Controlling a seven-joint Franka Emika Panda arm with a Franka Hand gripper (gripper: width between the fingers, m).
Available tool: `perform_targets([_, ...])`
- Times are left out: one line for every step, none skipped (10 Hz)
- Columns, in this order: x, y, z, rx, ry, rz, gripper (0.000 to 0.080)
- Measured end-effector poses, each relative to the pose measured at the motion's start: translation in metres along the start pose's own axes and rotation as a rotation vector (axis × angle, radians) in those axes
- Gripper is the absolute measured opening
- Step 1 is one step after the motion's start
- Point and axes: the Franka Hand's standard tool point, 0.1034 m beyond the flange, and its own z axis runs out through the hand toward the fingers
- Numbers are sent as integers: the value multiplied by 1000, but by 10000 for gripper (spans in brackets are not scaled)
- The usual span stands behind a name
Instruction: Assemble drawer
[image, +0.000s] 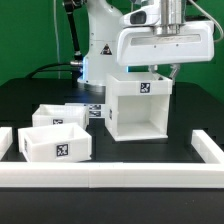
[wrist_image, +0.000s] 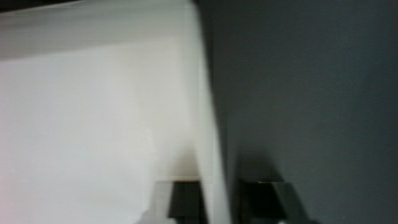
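The white boxy drawer housing (image: 135, 110) stands upright mid-table, its open front facing the camera and a tag on its top. Two small open-top trays lie at the exterior view's left: one nearer (image: 55, 142) and one behind it (image: 62, 115). My gripper (image: 170, 72) comes down from above onto the housing's wall at the exterior view's right. In the wrist view that thin white wall (wrist_image: 210, 120) runs between my two dark fingers (wrist_image: 183, 205). My gripper (wrist_image: 221, 205) is closing on the wall. The housing rests on the table.
Long low white border rails run along the front (image: 100, 175) and at the exterior view's right (image: 205, 150) and left (image: 5, 140). The arm's white base (image: 100, 40) stands behind the housing. A tagged strip of the marker board (image: 95, 110) shows between the trays and the housing.
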Motion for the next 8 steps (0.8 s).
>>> perform_targets([1, 0, 0, 0, 1, 0, 37])
perform_targets([1, 0, 0, 0, 1, 0, 37])
perform_targets([1, 0, 0, 0, 1, -1, 37])
perform_targets([1, 0, 0, 0, 1, 0, 37])
perform_targets([1, 0, 0, 0, 2, 0, 37])
perform_targets([1, 0, 0, 0, 2, 0, 37])
perform_targets([2, 1, -1, 0, 3, -9, 37])
perform_targets([9, 7, -2, -1, 11, -26, 38])
